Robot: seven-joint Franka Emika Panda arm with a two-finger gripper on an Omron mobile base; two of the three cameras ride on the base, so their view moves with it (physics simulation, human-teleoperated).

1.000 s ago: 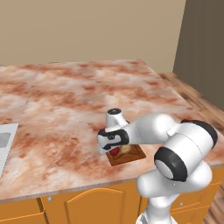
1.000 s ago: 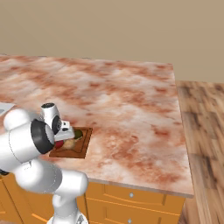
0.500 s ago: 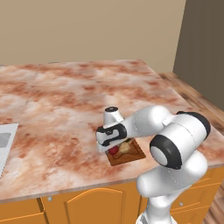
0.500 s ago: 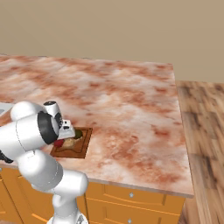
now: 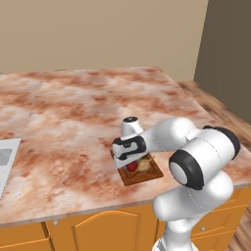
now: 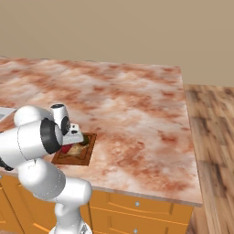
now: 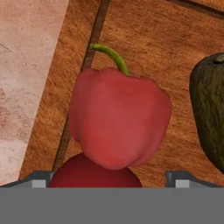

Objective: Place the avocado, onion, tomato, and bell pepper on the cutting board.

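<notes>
A white robot arm bends low over a cutting board (image 5: pixel 156 172) near the front edge of a mottled pink-and-rust marble counter (image 5: pixel 73 112), its gripper (image 5: pixel 131 163) poised directly above the vegetables gathered there. From the hand camera, the red bell pepper (image 7: pixel 119 120) with its curled green stem lies on the dark-brown wood just ahead of the fingertips (image 7: pixel 40 179), which sit spread to either side of it, gripping nothing. A darker red tomato (image 7: pixel 94 176) rests between the fingers, touching the pepper's near end. The dark olive avocado (image 7: pixel 211 113) sits on the board beyond the finger on the view's right side, apart from the pepper. A pale tan item, apparently the onion (image 5: pixel 144 165), shows on the board just beside the gripper in the left base view.

The board's thin groove line (image 7: pixel 94 39) runs ahead of the fingers on the view's left side, near the marble. Orange wooden cabinets (image 6: pixel 137 210) front the counter, a plain beige wall (image 6: pixel 114 27) rises behind it, and wood-plank flooring (image 6: pixel 212 137) stretches off to the counter's right end.
</notes>
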